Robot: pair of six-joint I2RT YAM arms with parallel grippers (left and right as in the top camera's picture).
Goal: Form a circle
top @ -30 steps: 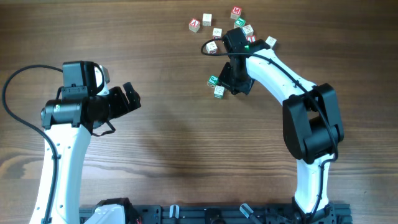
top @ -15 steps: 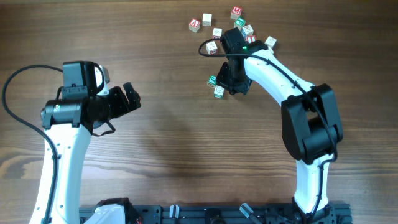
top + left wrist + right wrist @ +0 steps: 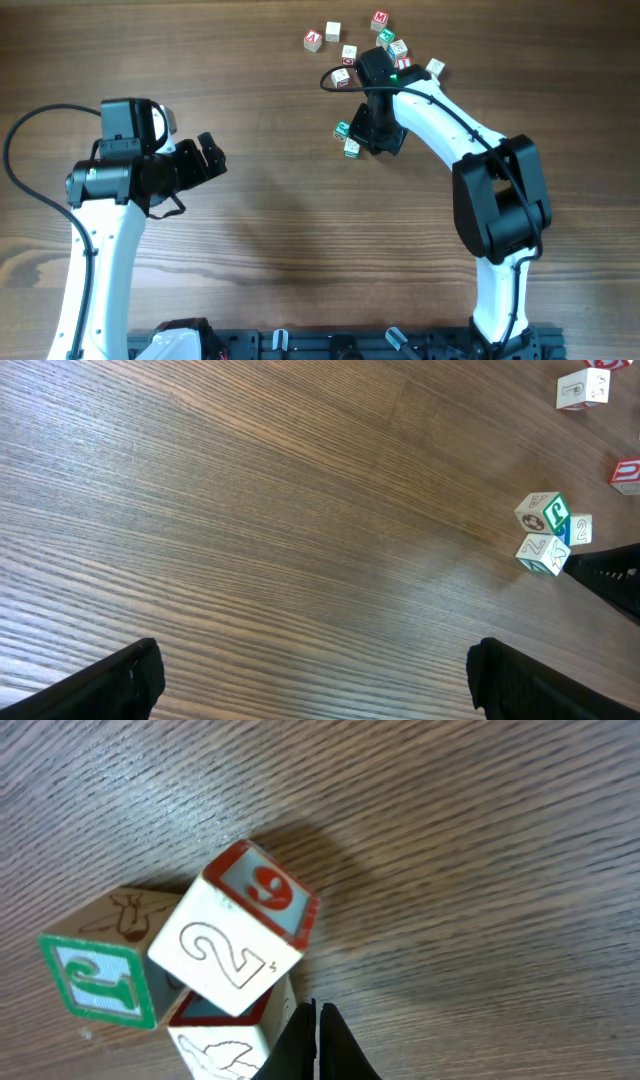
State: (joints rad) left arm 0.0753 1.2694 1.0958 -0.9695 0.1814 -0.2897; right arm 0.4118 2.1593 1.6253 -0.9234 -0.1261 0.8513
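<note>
Circle, so far only a tight clump of three tiny pale wooden letter cubes (image 3: 347, 138), lies right of centre in the overhead view, below the looser scatter of red-, green- and blue-lettered cubes (image 3: 372, 45) near the upper edge of the brown wooden table (image 3: 280, 240). The right gripper (image 3: 363, 137) sits at its right side, jaws shut on nothing. The left gripper (image 3: 212, 157) hangs well apart at the left, spread wide and empty. From the left wrist, the clump shows at the far right edge, green faces outward. From the right wrist, the cube marked 2 (image 3: 225, 955) sits flat, turned against its neighbours, and the closed tips stand just beside the lowest cube. I judge this a nudge: push low and slowly, so the turned cube closes up against its neighbours.
</note>
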